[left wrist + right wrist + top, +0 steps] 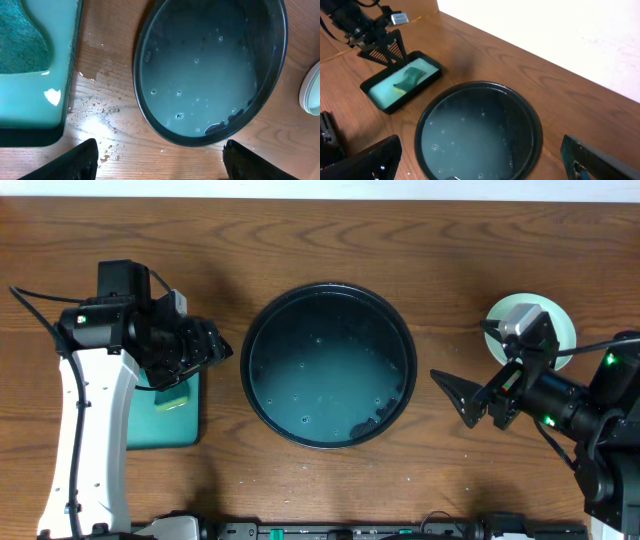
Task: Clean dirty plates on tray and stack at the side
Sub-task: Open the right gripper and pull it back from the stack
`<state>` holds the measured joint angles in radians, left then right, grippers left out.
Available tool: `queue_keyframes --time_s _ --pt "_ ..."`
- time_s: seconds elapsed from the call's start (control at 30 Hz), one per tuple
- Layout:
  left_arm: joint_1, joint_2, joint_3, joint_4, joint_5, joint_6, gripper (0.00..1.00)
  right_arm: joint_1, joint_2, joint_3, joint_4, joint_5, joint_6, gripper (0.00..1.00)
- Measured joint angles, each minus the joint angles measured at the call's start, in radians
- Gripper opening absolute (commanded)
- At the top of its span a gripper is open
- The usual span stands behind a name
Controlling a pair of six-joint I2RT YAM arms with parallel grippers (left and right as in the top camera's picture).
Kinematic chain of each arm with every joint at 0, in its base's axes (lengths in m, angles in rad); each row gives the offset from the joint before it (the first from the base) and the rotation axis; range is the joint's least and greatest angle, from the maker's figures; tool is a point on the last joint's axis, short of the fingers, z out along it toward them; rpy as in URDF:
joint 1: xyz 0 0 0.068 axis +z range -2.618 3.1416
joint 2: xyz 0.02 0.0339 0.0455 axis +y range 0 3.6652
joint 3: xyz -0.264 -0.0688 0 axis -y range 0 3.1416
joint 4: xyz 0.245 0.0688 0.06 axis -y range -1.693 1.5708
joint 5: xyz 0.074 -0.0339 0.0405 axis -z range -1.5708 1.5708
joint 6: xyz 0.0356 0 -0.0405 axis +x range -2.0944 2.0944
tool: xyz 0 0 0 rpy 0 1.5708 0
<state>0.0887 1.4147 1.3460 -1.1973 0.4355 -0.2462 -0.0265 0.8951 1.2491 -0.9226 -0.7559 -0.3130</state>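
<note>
Glossy round black tray (300, 350) sits between our left gripper (222, 348) and right gripper (472, 402), both spread open; pale mint plates (565, 330) far right, half hidden by the arm.

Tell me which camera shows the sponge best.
The right wrist view: the sponge lies whole and unobstructed in its teal tray. The left wrist view is closer, but the frame edge crops it. Overhead, the left arm covers most of it.
</note>
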Motion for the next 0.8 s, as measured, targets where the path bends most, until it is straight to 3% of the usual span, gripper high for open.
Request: queue_keyframes --time_s 0.4,0.8 --pt "0.000 0.000 0.000 0.000 0.000 0.000 0.80 0.000 0.023 0.000 0.020 0.013 0.041 0.99" --pt "0.000 0.000 0.000 0.000 0.000 0.000 0.80 0.006 0.029 0.000 -0.010 0.008 0.175 0.99"
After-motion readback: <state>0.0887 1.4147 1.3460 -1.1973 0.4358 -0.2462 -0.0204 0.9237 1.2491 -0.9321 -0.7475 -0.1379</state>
